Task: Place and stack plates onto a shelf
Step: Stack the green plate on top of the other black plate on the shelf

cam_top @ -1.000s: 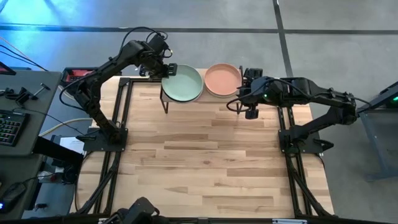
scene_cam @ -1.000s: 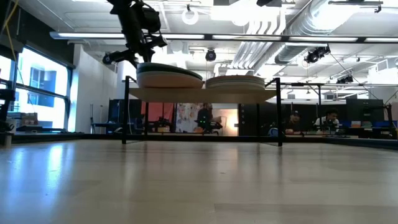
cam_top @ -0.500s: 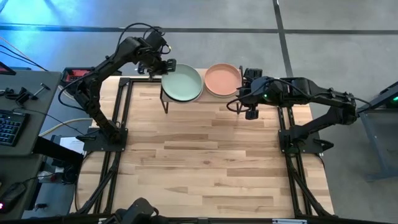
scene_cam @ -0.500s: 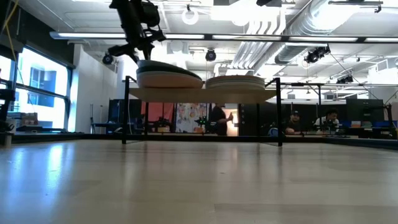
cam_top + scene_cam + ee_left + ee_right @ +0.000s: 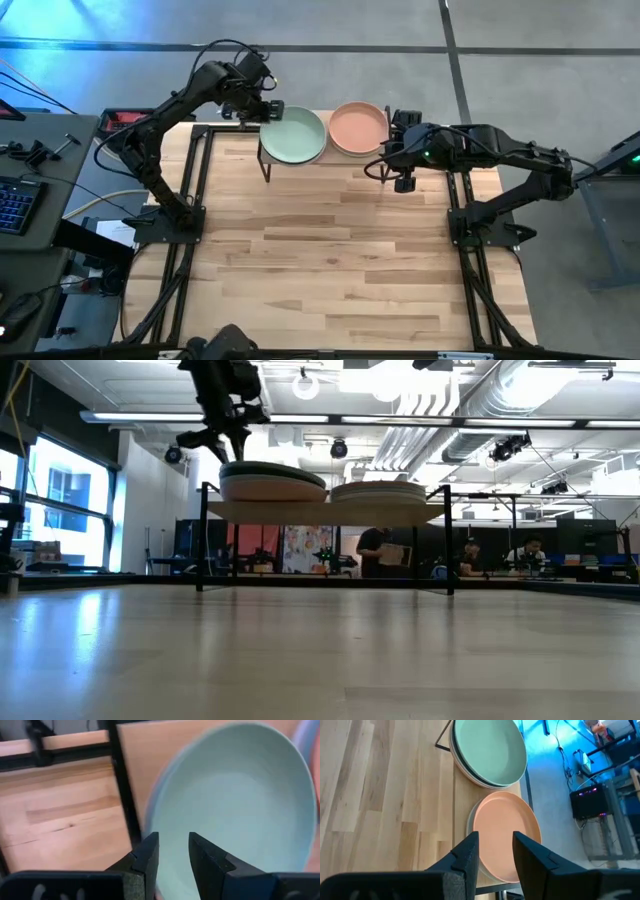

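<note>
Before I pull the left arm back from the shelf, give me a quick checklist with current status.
1. Left gripper free of the pale green plate: ok, jaws stand apart with nothing between them.
2. Green-topped stack seated on the shelf: cannot tell, its top plate looks slightly tilted in the low view.
3. Peach plate stack settled: ok, lies flat beside the green one.
4. Right gripper clear of the plates: ok, empty, hovering off the shelf's right end.
5. Plates left on the tabletop: ok, none visible.
</note>
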You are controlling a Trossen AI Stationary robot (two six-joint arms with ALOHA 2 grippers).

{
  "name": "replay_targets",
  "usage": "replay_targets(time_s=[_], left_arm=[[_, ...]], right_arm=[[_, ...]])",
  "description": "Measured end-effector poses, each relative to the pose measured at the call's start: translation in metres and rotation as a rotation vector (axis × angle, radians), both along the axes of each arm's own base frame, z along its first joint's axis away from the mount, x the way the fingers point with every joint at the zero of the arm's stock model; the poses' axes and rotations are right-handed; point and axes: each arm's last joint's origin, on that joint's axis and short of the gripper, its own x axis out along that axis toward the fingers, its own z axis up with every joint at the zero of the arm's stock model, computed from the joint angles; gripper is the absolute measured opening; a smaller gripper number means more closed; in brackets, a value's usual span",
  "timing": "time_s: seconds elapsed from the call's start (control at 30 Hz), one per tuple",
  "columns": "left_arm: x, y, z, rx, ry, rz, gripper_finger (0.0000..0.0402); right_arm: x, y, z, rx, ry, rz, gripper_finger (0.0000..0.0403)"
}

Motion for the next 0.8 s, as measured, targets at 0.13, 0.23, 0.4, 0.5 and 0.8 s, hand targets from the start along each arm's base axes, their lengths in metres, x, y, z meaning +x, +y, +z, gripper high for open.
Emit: replay_targets(time_s=[0.13, 0.23, 0.4, 0.5, 0.8], left_arm=[[0.012, -0.01, 0.001, 0.026, -0.006, -0.078, 0.0097], [0.021, -0.019, 0.001, 0.045, 0.006, -0.095, 0.0097], [0.031, -0.027, -0.003, 0.037, 0.02, -0.091, 0.0097], [0.04, -0.025, -0.016, 0.002, 0.052, -0.097, 0.0097], [0.058, -0.024, -0.037, -0.044, 0.095, -0.114, 0.0097]], right_arm=[[0.0, 0.0, 0.0, 0.026, -0.015, -0.025, 0.0101], [-0.001, 0.0, -0.001, 0.028, -0.003, -0.026, 0.0101], [-0.002, 0.0, -0.002, 0.028, 0.006, -0.027, 0.0101], [-0.002, 0.0, -0.002, 0.028, 0.006, -0.027, 0.0101], [-0.002, 0.0, -0.002, 0.04, 0.012, -0.016, 0.0101]])
